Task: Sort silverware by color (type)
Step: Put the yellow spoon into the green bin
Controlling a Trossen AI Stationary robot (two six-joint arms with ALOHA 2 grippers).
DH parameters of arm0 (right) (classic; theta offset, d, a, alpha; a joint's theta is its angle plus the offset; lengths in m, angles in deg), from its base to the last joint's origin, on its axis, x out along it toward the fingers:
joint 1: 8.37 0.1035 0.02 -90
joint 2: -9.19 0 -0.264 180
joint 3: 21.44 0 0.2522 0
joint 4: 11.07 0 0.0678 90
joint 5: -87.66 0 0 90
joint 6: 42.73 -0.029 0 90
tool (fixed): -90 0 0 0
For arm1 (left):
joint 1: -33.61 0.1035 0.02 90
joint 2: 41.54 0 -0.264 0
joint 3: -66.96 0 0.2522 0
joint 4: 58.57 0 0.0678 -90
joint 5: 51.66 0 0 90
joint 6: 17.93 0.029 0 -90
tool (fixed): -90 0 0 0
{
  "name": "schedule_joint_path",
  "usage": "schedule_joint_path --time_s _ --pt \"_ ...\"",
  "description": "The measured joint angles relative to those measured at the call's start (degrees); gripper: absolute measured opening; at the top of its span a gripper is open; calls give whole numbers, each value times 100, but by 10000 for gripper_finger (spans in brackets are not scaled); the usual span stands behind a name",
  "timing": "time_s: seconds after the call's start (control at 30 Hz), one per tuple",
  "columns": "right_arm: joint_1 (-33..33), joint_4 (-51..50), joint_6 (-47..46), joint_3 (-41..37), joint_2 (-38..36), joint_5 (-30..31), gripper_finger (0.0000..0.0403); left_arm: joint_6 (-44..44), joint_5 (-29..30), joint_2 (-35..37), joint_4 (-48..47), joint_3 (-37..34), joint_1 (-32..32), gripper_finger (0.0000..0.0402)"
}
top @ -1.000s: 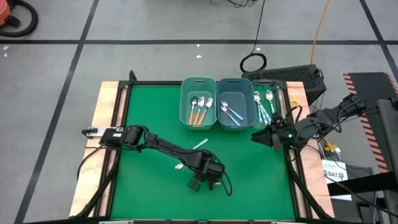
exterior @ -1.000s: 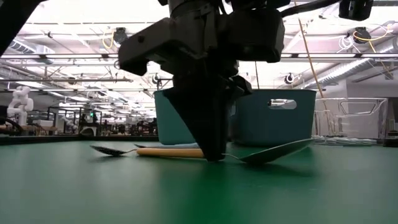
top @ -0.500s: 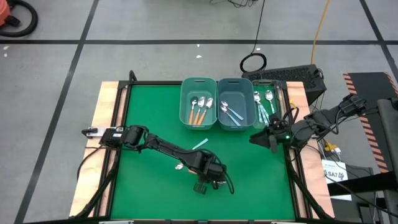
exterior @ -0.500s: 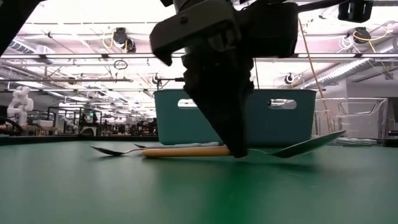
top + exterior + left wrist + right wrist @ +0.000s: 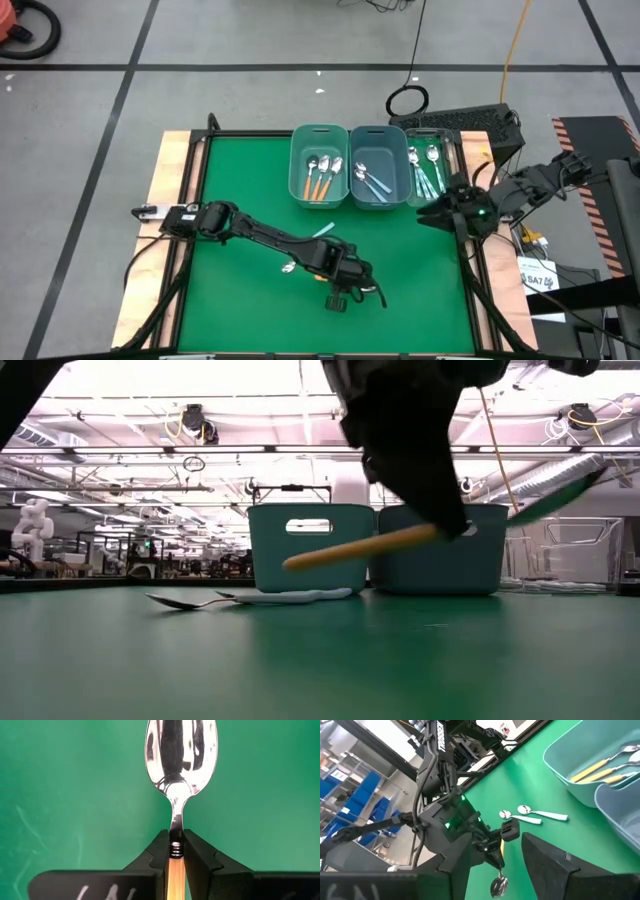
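My left gripper [image 5: 175, 842] hangs over the near middle of the green mat [image 5: 240, 300], shut on an orange-handled spoon [image 5: 350, 548] whose shiny bowl [image 5: 181, 750] sticks out past the fingers. Two light-blue-handled spoons [image 5: 540, 815] lie flat on the mat beyond it, also seen in the high view as the loose spoons [image 5: 322, 231]. My right gripper [image 5: 425, 216] hovers open near the mat's right edge, holding nothing. My left gripper pinches the orange spoon between its two fingers where the orange handle meets the metal neck [image 5: 175, 851]. The fingers slant down from above and lie across the spoon. The spoon is lifted clear of the mat and tilted, bowl [image 5: 560, 495] high, handle end [image 5: 292, 563] low.
Three teal bins stand in a row at the mat's far edge: the left bin [image 5: 300, 165] holds orange-handled spoons, the middle bin [image 5: 388, 160] light blue ones, the right bin [image 5: 445, 160] teal-green ones. A wooden border [image 5: 165, 200] frames the mat.
My left gripper has risen and gone toward the table's right and near edges, rolling its wrist. The orange spoon, which lay on the mat, is now lifted clear and tilted with its bowl up. My right gripper has drawn back a little toward the right edge.
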Motion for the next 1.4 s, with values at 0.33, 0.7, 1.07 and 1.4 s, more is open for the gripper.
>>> schedule_joint_path --time_s 0.33,0.7,1.07,1.4 --pt "0 -285 444 489 -31 535 166 -250 146 11 -304 830 140 40" --pt "-2 -361 410 524 -35 2185 166 -478 434 13 -1683 1761 302 40" --pt "-2 -658 54 524 88 2373 166 -752 436 201 -1697 1823 487 40" --pt "0 -1435 -642 524 38 1949 166 -2053 1018 392 -399 1823 509 40"
